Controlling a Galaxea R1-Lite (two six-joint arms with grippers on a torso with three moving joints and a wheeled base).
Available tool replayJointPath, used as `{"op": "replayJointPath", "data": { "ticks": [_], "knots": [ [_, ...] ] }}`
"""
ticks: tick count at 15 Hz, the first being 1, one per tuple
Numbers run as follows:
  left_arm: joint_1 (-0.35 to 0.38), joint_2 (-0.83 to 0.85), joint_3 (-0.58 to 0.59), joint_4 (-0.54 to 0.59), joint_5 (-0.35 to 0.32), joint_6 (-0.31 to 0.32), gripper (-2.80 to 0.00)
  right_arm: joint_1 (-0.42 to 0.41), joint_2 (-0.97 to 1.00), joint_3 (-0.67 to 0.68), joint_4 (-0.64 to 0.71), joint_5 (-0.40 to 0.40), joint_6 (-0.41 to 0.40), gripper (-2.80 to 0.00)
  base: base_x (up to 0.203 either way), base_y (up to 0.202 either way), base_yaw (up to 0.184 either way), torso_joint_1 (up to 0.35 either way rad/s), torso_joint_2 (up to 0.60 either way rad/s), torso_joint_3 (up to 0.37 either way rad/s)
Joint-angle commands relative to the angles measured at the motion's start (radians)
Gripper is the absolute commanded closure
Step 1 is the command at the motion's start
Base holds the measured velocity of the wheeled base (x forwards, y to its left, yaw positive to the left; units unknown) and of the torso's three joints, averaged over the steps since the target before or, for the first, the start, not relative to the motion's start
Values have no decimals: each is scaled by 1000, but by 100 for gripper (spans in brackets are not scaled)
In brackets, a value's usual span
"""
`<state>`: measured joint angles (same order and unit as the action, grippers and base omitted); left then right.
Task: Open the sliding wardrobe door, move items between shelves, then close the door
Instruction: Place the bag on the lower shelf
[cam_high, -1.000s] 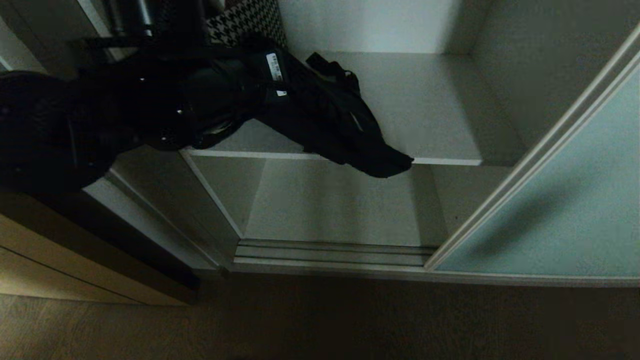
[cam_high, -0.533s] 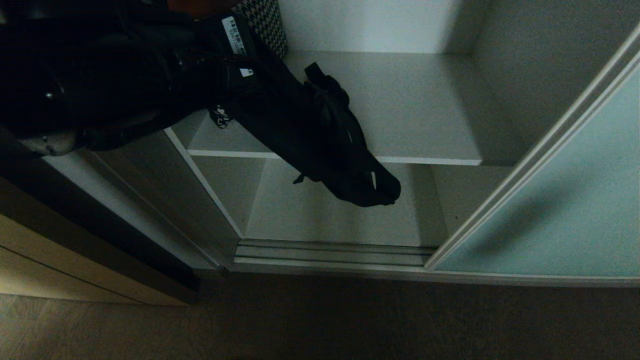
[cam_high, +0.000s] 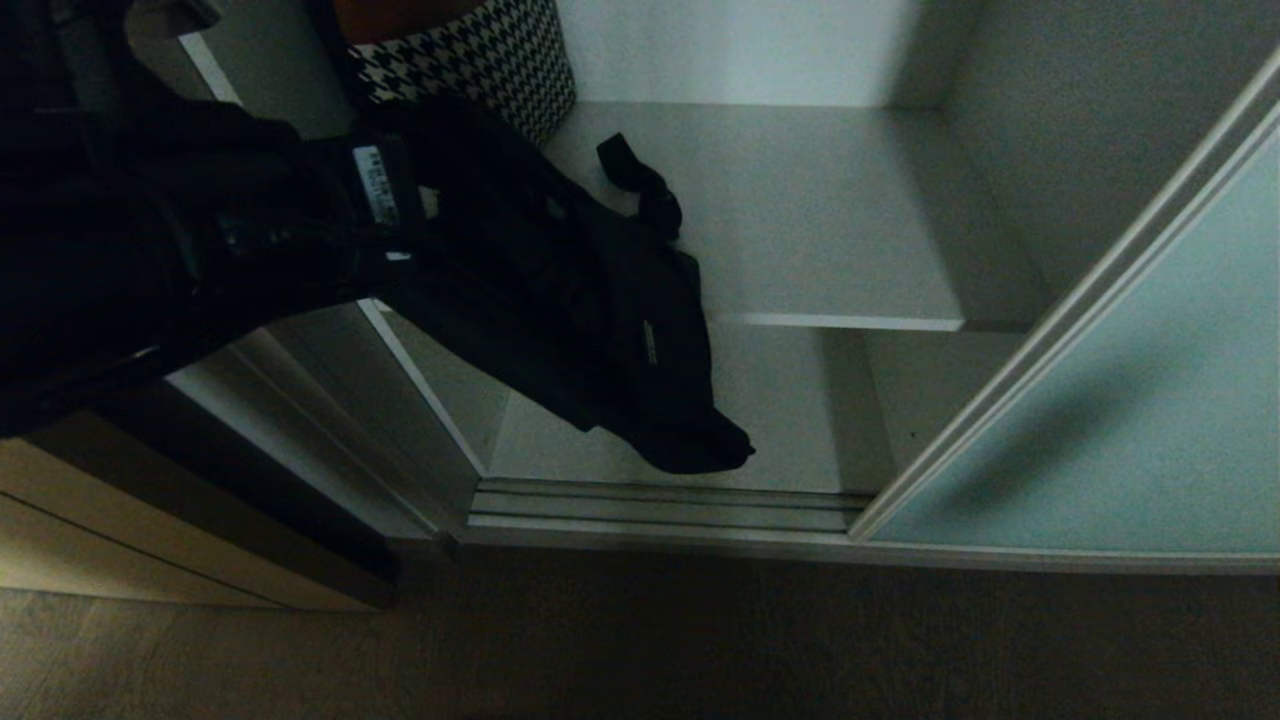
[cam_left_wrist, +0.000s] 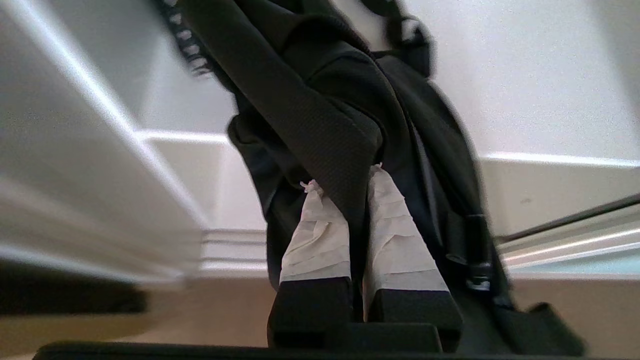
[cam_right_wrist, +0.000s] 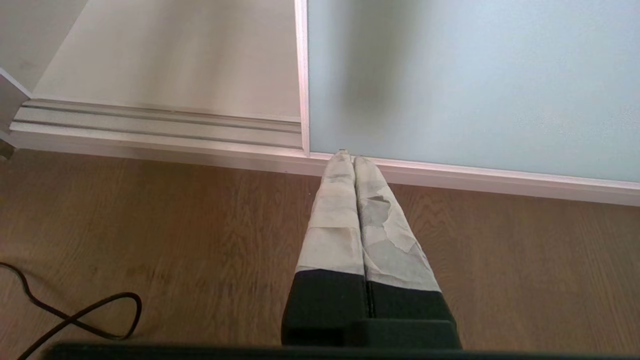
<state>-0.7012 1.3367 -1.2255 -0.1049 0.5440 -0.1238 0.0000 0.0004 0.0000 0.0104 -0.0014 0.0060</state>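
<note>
My left gripper (cam_left_wrist: 345, 177) is shut on a strap of the floppy black bag (cam_left_wrist: 320, 100). The bag (cam_high: 600, 330) hangs from my left arm (cam_high: 150, 250), draped over the front edge of the upper shelf (cam_high: 820, 220), its low end in front of the lower shelf (cam_high: 780, 400). One strap still lies on the upper shelf. The houndstooth bag (cam_high: 480, 55) with its orange top stands at the back left of that shelf. The sliding wardrobe door (cam_high: 1120, 400) is slid to the right, leaving the compartment open. My right gripper (cam_right_wrist: 348, 156) is shut and empty, above the floor by the door (cam_right_wrist: 475, 75).
A ribbed silver floor track (cam_high: 660, 505) runs along the compartment's front. A beige wooden panel (cam_high: 150, 540) stands at the left. A black cable (cam_right_wrist: 75, 315) loops on the wooden floor (cam_right_wrist: 200, 225) beside my right arm.
My left arm has drawn the black bag forward and left off the upper shelf, so it hangs lower. More of the houndstooth bag has come into sight. The right arm has not moved.
</note>
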Motion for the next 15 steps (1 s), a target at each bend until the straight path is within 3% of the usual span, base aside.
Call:
{"op": "replayJointPath", "data": {
  "ticks": [1,10,15],
  "knots": [
    [31,-65,46,-1,3,2,0,0,1,0,0,0,0,0,0,0,0,0,0,0],
    [186,-229,214,-1,0,82,0,0,0,0,0,0,0,0,0,0,0,0,0,0],
    [310,-297,305,-3,-2,86,0,0,0,0,0,0,0,0,0,0,0,0,0,0]
  ]
}}
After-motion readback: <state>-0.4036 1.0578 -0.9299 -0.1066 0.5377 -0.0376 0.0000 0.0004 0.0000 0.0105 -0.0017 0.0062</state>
